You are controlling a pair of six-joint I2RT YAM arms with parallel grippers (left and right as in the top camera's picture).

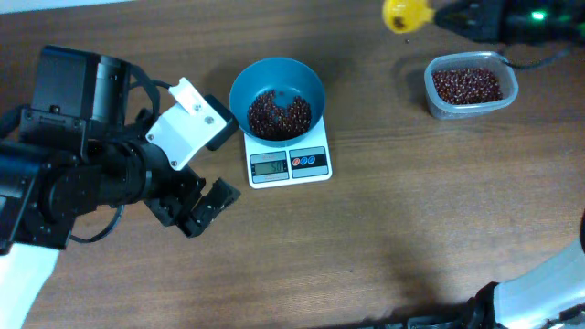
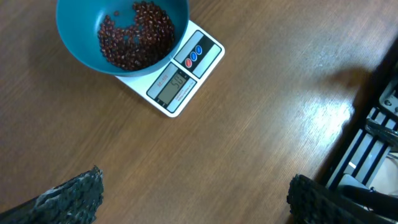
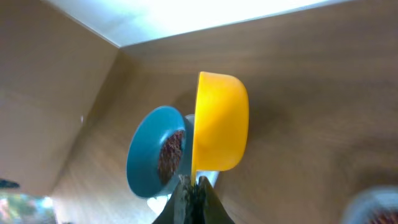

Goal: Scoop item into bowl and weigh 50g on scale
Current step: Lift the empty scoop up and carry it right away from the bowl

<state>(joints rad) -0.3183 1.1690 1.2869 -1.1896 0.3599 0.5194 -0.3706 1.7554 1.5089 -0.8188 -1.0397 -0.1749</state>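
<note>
Bearing scale (image 1: 290, 164) and tub (image 1: 430, 90), the brown wood-grain table (image 1: 411, 228) shows glare.

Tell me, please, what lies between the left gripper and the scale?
Only bare wooden table; the left wrist view shows nothing between the left gripper and the scale.

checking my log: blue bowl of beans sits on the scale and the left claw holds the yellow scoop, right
Not quite: the right claw holds the yellow scoop, as the right wrist view shows; the left claw is open and empty. The blue bowl of beans does sit on the scale.
</note>
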